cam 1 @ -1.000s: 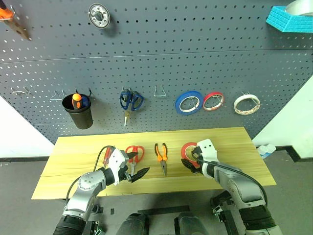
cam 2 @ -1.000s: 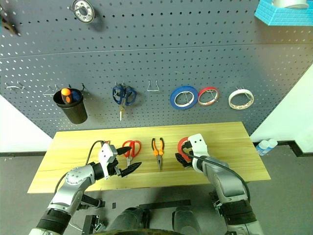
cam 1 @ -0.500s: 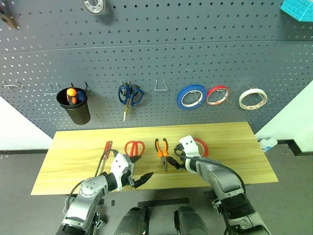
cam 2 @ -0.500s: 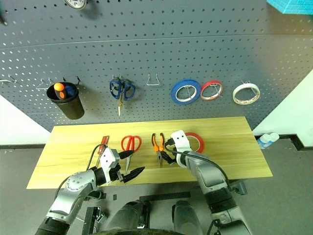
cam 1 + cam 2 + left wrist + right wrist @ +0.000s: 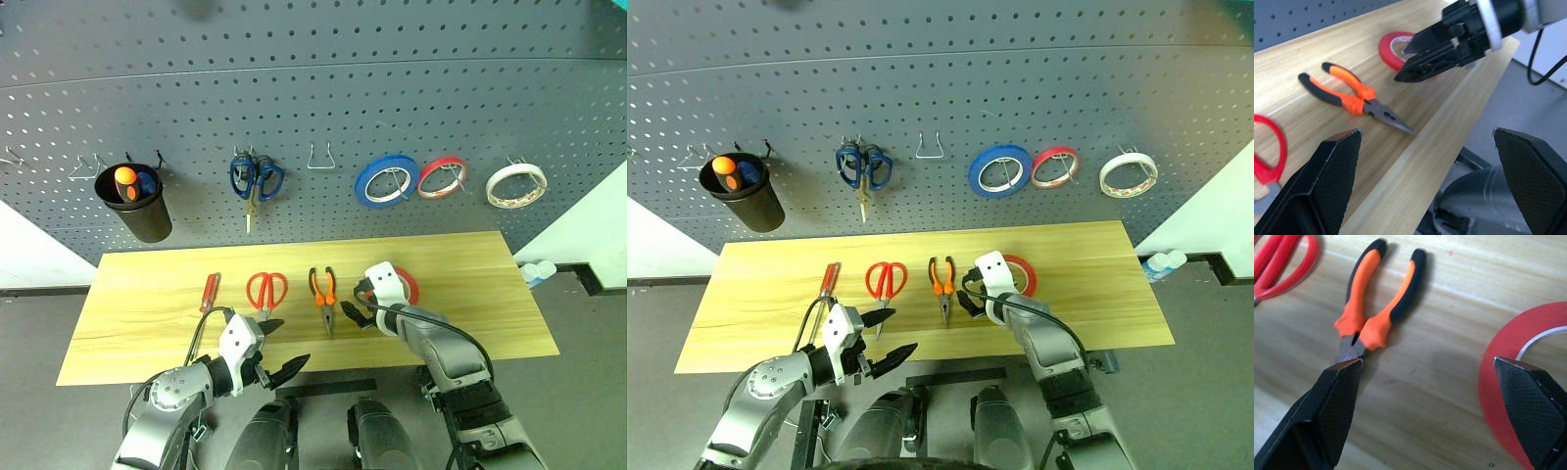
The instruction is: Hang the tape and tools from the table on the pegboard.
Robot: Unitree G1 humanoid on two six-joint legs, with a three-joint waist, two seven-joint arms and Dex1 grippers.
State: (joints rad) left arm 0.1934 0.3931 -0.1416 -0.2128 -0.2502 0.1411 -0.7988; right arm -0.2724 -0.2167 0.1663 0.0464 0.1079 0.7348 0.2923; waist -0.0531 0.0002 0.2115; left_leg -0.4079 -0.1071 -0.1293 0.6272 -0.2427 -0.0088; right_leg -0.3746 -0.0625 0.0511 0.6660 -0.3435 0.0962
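On the light wood table (image 5: 147, 323) lie, left to right, a red-handled screwdriver (image 5: 210, 292), red scissors (image 5: 266, 291), orange-and-black pliers (image 5: 323, 297) and the red tape (image 5: 406, 287). My right gripper (image 5: 351, 308) hovers open just above the wood between the pliers (image 5: 1378, 308) and the tape (image 5: 1518, 382), holding nothing, and its wrist hides part of the roll. Open and empty as well, my left gripper (image 5: 284, 345) hangs at the table's front edge, in front of the scissors. The dark grey pegboard (image 5: 294, 108) rises behind the table.
Hanging on the pegboard are a black cup (image 5: 135, 201), blue-handled scissors (image 5: 257, 181), a bare wire hook (image 5: 320, 157), a blue roll (image 5: 384, 181), a thin red roll (image 5: 441, 176) and a whitish roll (image 5: 516, 184). Bare wood lies at the table's left and right ends.
The camera has tilted down. My right gripper moved left from over the tape to the gap beside the pliers. My left gripper drew back from the scissors to the front edge.
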